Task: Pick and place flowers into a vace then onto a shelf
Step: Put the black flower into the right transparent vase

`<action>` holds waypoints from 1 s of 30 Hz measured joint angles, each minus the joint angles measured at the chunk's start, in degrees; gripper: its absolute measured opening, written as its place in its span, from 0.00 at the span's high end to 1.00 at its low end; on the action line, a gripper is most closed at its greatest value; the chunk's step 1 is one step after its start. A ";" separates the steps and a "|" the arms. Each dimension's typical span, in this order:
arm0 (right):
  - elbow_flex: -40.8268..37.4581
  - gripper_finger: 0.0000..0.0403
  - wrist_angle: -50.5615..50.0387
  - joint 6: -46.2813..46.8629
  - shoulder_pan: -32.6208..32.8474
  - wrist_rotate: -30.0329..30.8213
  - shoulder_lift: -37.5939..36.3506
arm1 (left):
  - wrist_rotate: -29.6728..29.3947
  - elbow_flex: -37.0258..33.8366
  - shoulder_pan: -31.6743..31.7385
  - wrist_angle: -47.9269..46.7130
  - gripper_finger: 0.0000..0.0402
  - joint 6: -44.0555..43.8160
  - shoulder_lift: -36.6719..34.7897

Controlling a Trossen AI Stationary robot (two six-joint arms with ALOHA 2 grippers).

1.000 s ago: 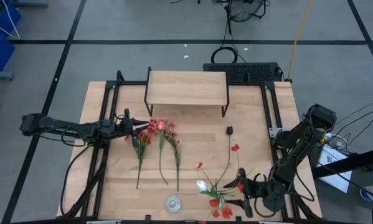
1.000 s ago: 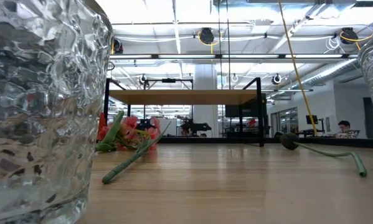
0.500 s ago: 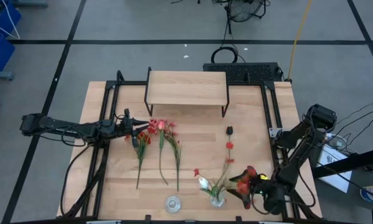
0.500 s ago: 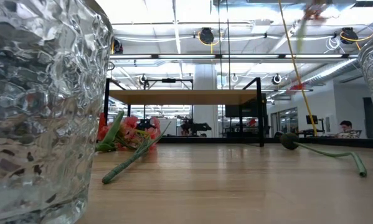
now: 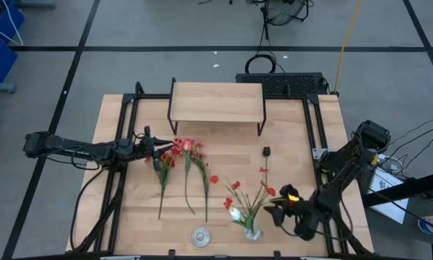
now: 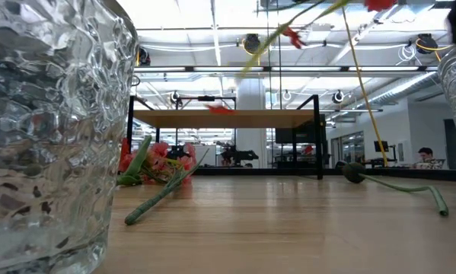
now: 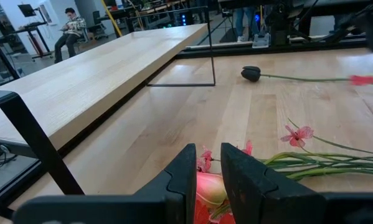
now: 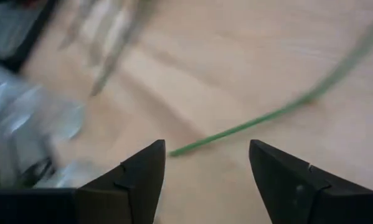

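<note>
Beside the vase (image 5: pixel 253 232) — right pincer (image 5: pixel 272 212) splayed, empty.

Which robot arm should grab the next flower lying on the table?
Probably the right. The left gripper is staying still at the blossoms of the flowers lying on the table. The right gripper, open, is beside the vase, coming down toward a green stem.

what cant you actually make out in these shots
- Low view: the near vase fills the side and is cut off by the edge; its mouth is out of view.
- Right wrist view: motion blur smears the vase and stems; only one green stem reads.
- High view: the vase is too small to count its flowers.
</note>
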 joint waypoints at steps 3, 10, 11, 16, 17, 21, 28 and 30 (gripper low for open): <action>0.00 0.47 -3.46 3.20 -3.82 -1.31 0.00 | 0.00 0.00 0.00 0.00 0.80 0.00 0.00; 0.01 0.48 -9.42 2.89 -15.60 -9.80 -0.02 | 0.00 0.00 -0.01 0.00 0.80 0.00 0.00; 0.00 0.48 -10.98 3.25 -17.20 -10.79 -0.02 | 0.01 0.00 -0.01 0.00 0.80 0.00 0.00; 0.00 0.48 -14.21 1.90 -24.85 -14.66 -0.02 | 0.00 0.00 0.00 0.00 0.80 0.00 0.00; 0.00 0.49 -14.21 1.01 -26.36 -15.65 -0.02 | 0.00 0.00 -0.01 0.00 0.80 -0.01 0.00; 0.00 0.50 -14.21 -3.27 -32.29 -17.71 -0.02 | 0.00 0.00 -0.02 0.00 0.80 0.00 0.00; 0.00 0.53 -14.75 -10.69 -40.50 -20.54 0.00 | 0.00 0.00 -0.02 0.00 0.80 -0.01 0.00; 0.00 0.54 -14.89 -12.94 -42.61 -22.83 0.00 | 0.00 0.00 -0.02 0.00 0.80 -0.01 0.00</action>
